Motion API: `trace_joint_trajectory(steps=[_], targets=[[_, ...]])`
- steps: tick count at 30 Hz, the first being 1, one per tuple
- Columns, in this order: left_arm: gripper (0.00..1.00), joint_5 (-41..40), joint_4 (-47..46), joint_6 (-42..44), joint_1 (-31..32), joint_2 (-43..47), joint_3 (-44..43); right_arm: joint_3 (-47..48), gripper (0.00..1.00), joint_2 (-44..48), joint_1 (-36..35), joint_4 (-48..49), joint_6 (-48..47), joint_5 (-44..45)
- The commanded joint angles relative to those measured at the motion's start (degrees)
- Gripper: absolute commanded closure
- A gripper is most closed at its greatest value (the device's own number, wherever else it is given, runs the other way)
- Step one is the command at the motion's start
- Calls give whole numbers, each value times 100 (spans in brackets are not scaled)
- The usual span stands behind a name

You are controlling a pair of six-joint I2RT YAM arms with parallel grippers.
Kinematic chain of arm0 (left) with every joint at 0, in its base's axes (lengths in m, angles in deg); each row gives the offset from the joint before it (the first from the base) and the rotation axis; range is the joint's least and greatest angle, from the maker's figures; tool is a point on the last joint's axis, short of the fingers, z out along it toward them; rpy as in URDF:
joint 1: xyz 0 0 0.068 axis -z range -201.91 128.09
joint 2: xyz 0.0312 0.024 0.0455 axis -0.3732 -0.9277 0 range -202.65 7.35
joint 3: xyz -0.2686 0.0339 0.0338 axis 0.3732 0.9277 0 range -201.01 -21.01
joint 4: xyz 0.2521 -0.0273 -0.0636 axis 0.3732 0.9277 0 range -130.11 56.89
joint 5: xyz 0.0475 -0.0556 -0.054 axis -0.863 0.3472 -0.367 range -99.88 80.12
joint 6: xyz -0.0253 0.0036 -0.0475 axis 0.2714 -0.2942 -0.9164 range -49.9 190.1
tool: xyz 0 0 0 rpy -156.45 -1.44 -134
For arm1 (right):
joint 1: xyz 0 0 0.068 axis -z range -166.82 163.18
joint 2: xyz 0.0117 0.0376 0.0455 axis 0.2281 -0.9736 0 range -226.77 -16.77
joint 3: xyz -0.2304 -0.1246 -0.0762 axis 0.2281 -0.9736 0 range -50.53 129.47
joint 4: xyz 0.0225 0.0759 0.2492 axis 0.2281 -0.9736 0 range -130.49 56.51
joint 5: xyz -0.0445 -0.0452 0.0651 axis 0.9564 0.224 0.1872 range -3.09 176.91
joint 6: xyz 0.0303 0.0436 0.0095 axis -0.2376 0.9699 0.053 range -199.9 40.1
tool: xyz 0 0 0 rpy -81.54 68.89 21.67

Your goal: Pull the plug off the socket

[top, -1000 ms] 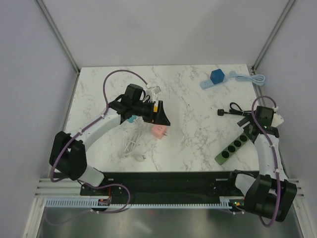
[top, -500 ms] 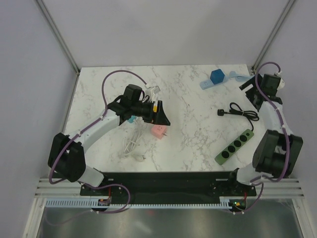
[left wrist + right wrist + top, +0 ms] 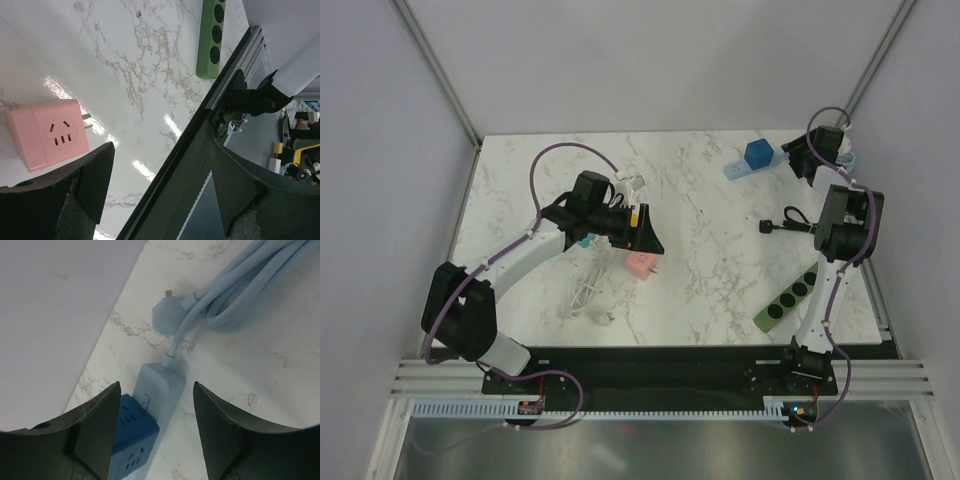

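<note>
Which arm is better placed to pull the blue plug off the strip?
Right. The right gripper hovers open over the blue plug on the light blue strip; the left gripper sits far off by the pink adapter.

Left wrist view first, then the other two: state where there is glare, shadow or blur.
Left wrist: white glare patches on the marble table beside the sharp pink adapter; jaws dark and soft. Right wrist: no glare, blue adapter in shade, light blue power strip blurred. Top external: even light, faint shadows, no glare.
</note>
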Motion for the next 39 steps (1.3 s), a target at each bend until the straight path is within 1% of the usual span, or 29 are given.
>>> trace_joint_trajectory(steps=[1,3,6,7,9,12,14,15,18,19,21,22,23,25,26,28,29,31,32,39], targets=[[17,38,-138,233,-22,-62,-19,794,34,-772,-198,122,405,134],[17,11,-112,251,-22,-88,-28,1032,34,-1044,-233,68,536,327],[17,2,-94,277,-22,-132,-54,1199,36,-1212,-242,112,616,407],[17,28,-86,269,-22,-150,-63,1287,37,-1360,-251,60,634,407],[18,46,-77,269,-31,-176,-107,1532,38,-1554,-251,-37,643,407],[18,-41,-33,321,-23,-185,-107,1622,44,-1704,-251,-125,695,407],[18,-85,-7,365,-31,-176,-107,1666,53,-1775,-251,-134,731,407],[18,-129,2,391,-23,-176,-116,1744,62,-1862,-242,-142,739,407],[18,-173,29,453,-23,-176,-116,1824,78,-1942,-251,-160,696,241],[18,-182,20,471,-31,-176,-107,1815,86,-1925,-251,-151,670,188],[18,-217,20,497,-23,-194,-107,1693,93,-1802,-268,-90,564,-66],[18,-261,20,506,-22,-211,-107,1510,100,-1653,-260,-64,503,-293],[18,-261,29,523,-22,-220,-107,1508,100,-1652,-260,-20,502,-296],[19,-314,29,576,-23,-229,-98,991,100,-1267,-268,182,406,-611],[19,-332,20,594,-22,-220,-98,476,100,-1109,-277,252,397,-682],[19,-358,20,638,-22,-212,-116,-133,100,-564,-286,551,397,-928],[20,-367,20,646,-22,-194,-133,-719,100,-179,-303,630,388,-989],[20,-358,20,673,-14,-159,-168,-1249,100,192,-347,719,169,-1130],[20,-367,3,682,-5,-133,-169,-1722,100,542,-391,710,81,-1165],[19,-551,-112,849,83,105,-116,-3483,100,1968,-497,657,-218,-1614]])
